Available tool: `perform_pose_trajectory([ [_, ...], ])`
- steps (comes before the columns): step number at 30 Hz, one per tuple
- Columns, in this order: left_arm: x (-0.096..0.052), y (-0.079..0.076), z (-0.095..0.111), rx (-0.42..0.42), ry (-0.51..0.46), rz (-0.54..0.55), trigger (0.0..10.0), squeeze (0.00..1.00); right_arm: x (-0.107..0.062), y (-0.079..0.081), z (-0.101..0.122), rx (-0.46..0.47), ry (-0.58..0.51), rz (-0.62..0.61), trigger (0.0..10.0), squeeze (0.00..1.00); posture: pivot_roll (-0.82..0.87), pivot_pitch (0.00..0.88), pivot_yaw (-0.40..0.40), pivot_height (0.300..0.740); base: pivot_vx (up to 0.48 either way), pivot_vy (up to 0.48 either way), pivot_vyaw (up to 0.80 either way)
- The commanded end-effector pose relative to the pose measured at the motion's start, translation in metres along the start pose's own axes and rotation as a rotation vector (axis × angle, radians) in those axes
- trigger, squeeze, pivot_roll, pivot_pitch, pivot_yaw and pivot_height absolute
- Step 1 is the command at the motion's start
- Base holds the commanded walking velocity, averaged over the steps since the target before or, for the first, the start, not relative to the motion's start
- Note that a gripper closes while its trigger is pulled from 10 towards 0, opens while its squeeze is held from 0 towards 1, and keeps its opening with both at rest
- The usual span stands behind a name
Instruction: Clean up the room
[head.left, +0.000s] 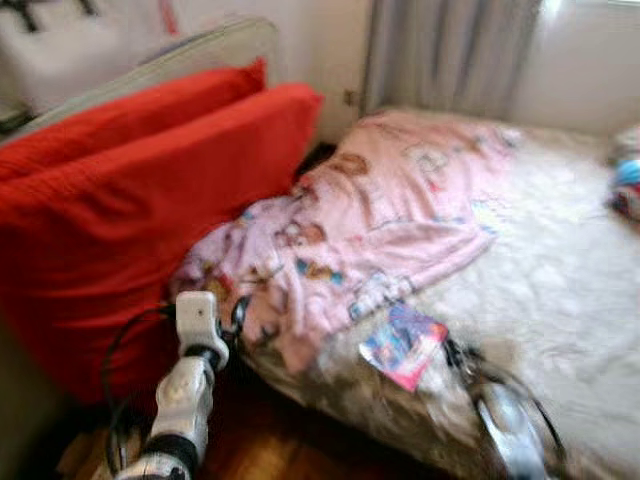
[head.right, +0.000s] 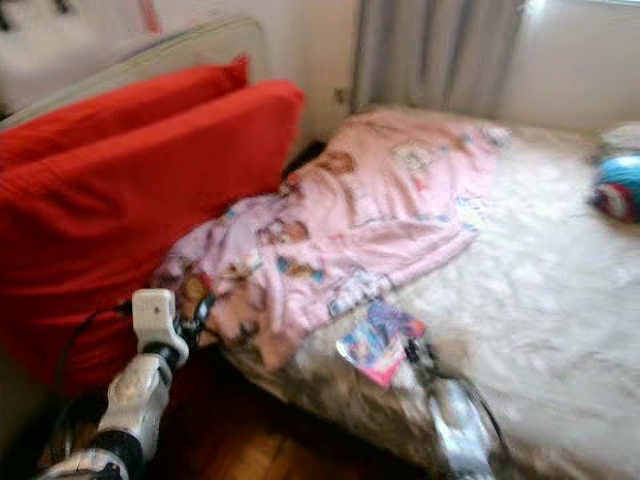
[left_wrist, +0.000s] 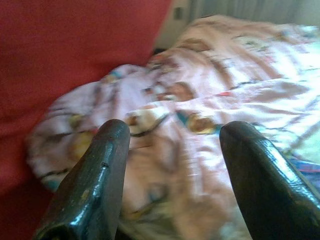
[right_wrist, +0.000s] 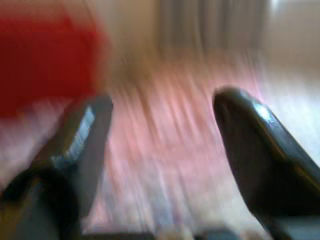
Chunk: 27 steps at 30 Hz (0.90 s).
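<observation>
Facing a bed (head.left: 560, 300), we see a pink blanket (head.left: 380, 220) crumpled over its near corner, beside two red cushions (head.left: 120, 220). Our left gripper (left_wrist: 172, 165) hangs spread wide at the blanket's edge, holding nothing. Our right gripper (right_wrist: 162, 150), blurred, is also parted and empty above the bed. A small packet (head.left: 403, 345) lies just below the blanket; a blue toy (head.right: 618, 188) sits far right.

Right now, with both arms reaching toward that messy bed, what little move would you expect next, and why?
Probably the right pincer eases forward onto the bunched edge of the pink blanket. Its fingers are spread apart with the crumpled cloth right ahead, beside the red cushion.
</observation>
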<state>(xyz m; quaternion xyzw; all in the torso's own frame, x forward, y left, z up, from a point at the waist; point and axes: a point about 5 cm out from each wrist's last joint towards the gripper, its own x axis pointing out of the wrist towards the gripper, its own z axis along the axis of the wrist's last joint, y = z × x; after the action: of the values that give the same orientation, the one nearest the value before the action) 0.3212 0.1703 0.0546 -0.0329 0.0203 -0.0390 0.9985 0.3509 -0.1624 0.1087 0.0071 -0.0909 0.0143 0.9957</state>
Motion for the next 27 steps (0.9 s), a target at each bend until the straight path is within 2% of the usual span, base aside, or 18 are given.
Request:
perform_pose_trajectory([
  [1,-0.005,0.016,-0.002,0.012,0.012,0.048,10.0,0.0,-0.021,-0.011,-0.022,0.0,0.071,-0.037,10.0,0.0,-0.01,0.0,0.036,0.74,0.0,0.0,0.0],
  [5,-0.006,0.018,-0.002,0.012,0.011,0.055,10.0,0.0,-0.027,-0.013,-0.025,0.006,0.05,-0.049,10.0,0.0,-0.01,0.0,0.035,0.74,0.0,0.0,0.0],
  [13,-0.005,0.024,0.002,0.016,0.001,0.074,10.0,0.0,-0.036,-0.016,-0.036,-0.015,0.118,-0.109,10.0,0.0,-0.01,0.0,0.03,0.74,0.0,0.0,0.0],
  [20,-0.004,0.025,0.004,0.02,-0.007,0.078,10.0,0.0,-0.036,-0.02,-0.035,-0.007,0.112,-0.138,10.0,0.0,-0.01,0.0,0.031,0.74,0.0,0.0,0.0],
  [27,-0.004,0.024,0.004,0.023,-0.006,0.076,10.0,0.0,-0.034,-0.02,-0.041,-0.01,0.185,-0.15,10.0,0.0,-0.01,0.0,0.033,0.731,0.0,0.0,0.0],
])
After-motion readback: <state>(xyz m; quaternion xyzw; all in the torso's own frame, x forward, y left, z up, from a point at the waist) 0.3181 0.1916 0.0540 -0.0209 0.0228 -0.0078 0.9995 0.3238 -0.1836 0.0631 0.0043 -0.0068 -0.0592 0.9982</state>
